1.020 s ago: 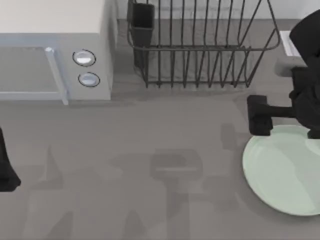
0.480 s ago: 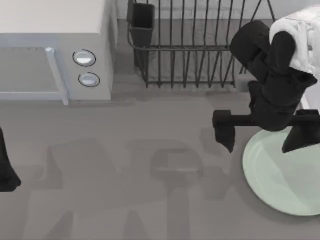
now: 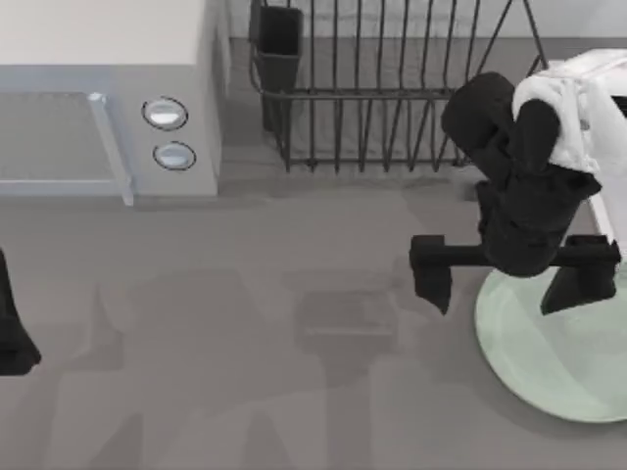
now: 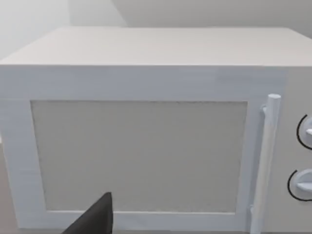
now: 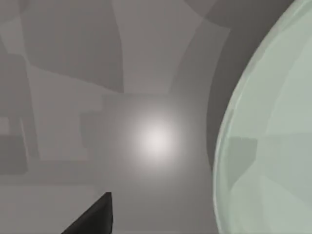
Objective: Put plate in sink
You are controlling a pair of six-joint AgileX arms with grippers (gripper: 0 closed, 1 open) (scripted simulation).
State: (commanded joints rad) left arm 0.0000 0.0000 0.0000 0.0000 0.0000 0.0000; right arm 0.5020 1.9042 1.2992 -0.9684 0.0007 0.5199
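Pale mint-green, round, glossy plate (image 3: 558, 348) with its shallow raised rim lies flat on the grey table (image 3: 245, 392) at the right side, partly cut by the right edge of the top view; the right wrist view shows its curved rim (image 5: 263, 146) beside bare tabletop. Above its upper-left rim hangs the right gripper (image 3: 509, 279), its two black fingers spread wide apart and pointing down, one finger (image 3: 431, 274) over the table just left of the plate, the other (image 3: 578, 279) over the plate itself; it grasps nothing. The black arm rises behind it toward the black wire dish rack (image 3: 392, 88), with a white link at the upper right. Compared with half a second ago the gripper has shifted only slightly left and down; a second ago it was still at the right edge with far less of the arm in sight. The plate has not moved. My left arm (image 3: 12, 323) sits parked at the left edge, facing the white box-shaped microwave (image 4: 146, 136); whether its claw is released or clenched I cannot tell.
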